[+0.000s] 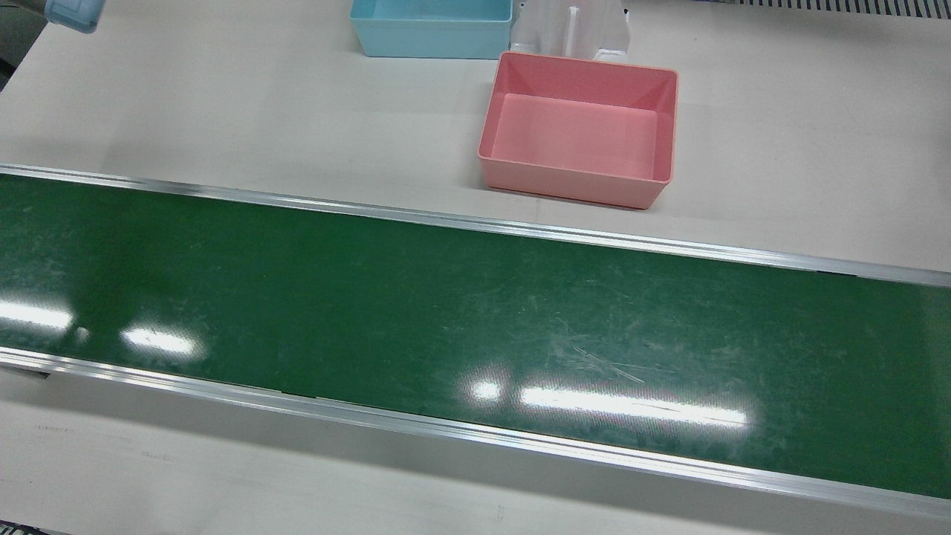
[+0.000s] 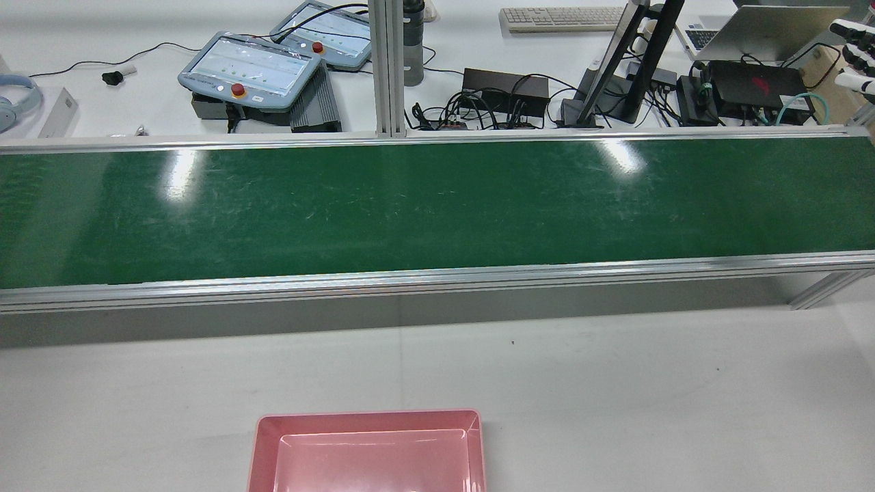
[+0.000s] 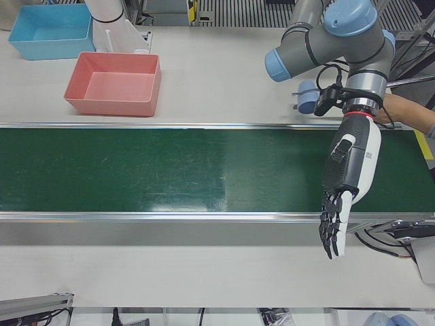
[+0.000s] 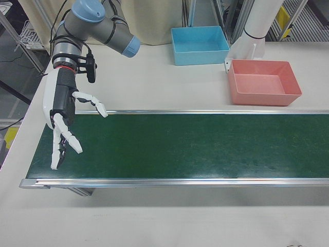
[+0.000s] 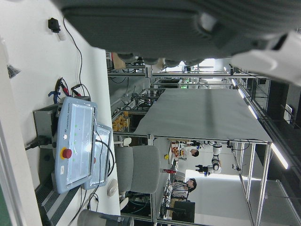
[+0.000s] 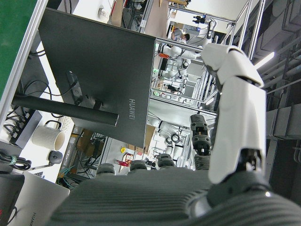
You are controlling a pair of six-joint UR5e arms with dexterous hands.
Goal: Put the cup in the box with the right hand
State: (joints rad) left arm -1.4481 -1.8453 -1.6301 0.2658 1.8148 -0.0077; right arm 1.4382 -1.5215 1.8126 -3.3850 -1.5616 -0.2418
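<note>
1. The right hand (image 4: 64,121) hung over the end of the green conveyor belt (image 4: 180,146), fingers (image 4: 66,139) spread wide and holding nothing.
2. No cup showed on the belt in any view, so the step looked like waiting; next came a grasp once one arrived.
3. The pink box (image 4: 263,82) sat empty, well beyond the fingers.
4. The left-front view showed the left hand (image 3: 346,183), fingers straight and empty.
</note>
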